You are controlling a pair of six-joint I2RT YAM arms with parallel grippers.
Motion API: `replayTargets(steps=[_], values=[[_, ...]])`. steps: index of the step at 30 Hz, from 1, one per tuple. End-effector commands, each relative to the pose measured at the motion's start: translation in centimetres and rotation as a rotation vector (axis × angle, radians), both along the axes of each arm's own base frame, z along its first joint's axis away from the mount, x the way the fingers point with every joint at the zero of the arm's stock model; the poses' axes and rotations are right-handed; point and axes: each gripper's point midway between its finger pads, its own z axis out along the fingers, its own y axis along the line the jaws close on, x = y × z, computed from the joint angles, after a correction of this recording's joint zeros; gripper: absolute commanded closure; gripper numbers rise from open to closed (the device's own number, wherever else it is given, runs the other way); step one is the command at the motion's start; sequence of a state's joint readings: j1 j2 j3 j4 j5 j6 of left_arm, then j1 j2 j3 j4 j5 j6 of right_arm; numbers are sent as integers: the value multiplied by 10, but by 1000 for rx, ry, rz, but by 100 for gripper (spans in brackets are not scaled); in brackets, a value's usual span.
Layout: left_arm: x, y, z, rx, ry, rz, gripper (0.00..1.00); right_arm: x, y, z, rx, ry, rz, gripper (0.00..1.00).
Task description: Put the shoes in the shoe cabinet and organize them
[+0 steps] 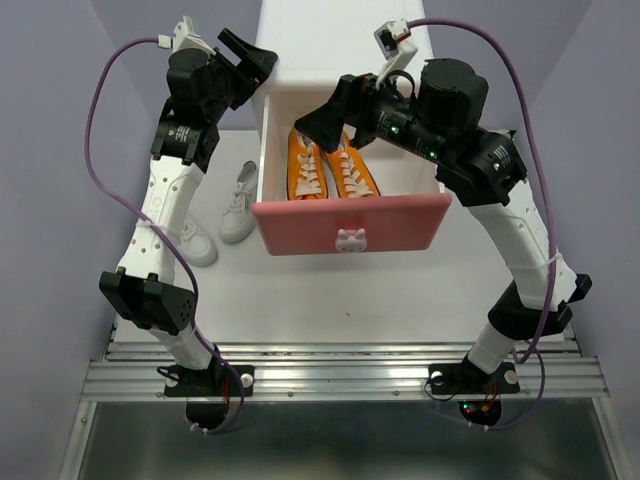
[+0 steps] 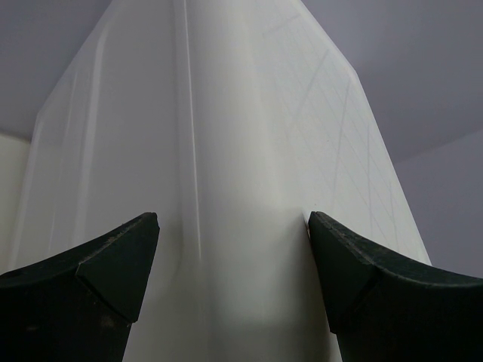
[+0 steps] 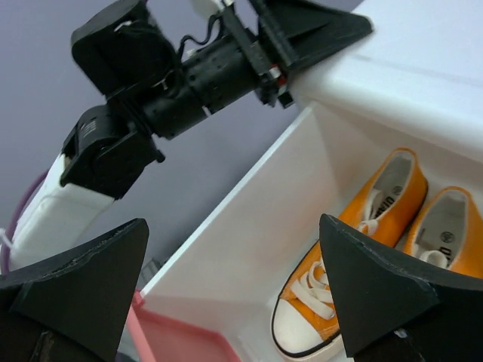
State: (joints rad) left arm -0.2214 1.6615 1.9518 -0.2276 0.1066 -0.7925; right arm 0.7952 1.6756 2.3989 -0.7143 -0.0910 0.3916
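Observation:
The shoe cabinet (image 1: 330, 40) stands at the back, its upper drawer (image 1: 350, 222) with the darker pink front pulled out. Two orange shoes (image 1: 308, 165) (image 1: 352, 168) lie side by side inside, toes toward the front. Two white shoes (image 1: 240, 200) (image 1: 195, 242) lie on the table left of the drawer. My right gripper (image 1: 318, 122) hovers open over the drawer's back, empty; its view shows the orange shoes (image 3: 336, 309) (image 3: 445, 234) below. My left gripper (image 1: 250, 62) is open, its fingers (image 2: 113, 264) straddling the cabinet's (image 2: 241, 151) upper left corner.
A bunny-shaped knob (image 1: 348, 240) sits on the drawer front. The drawer's white left wall (image 3: 249, 226) and pink front (image 3: 181, 339) lie under my right gripper (image 3: 234, 234). Purple walls close in on both sides. A metal rail (image 1: 340, 375) runs along the near edge.

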Motion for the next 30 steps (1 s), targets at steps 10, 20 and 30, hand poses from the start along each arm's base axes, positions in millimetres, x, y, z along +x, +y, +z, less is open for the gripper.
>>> replayTargets(steps=[10, 20, 30], values=[[-9, 52, -188, 361, 556, 82, 11, -118, 72, -32, -224, -160, 429, 0], [-9, 52, -192, 364, 567, 77, 11, -164, 79, -78, -404, -161, 515, 0], [-17, 55, -192, 370, 570, 86, 11, -164, 28, -152, -701, 45, 449, 0]])
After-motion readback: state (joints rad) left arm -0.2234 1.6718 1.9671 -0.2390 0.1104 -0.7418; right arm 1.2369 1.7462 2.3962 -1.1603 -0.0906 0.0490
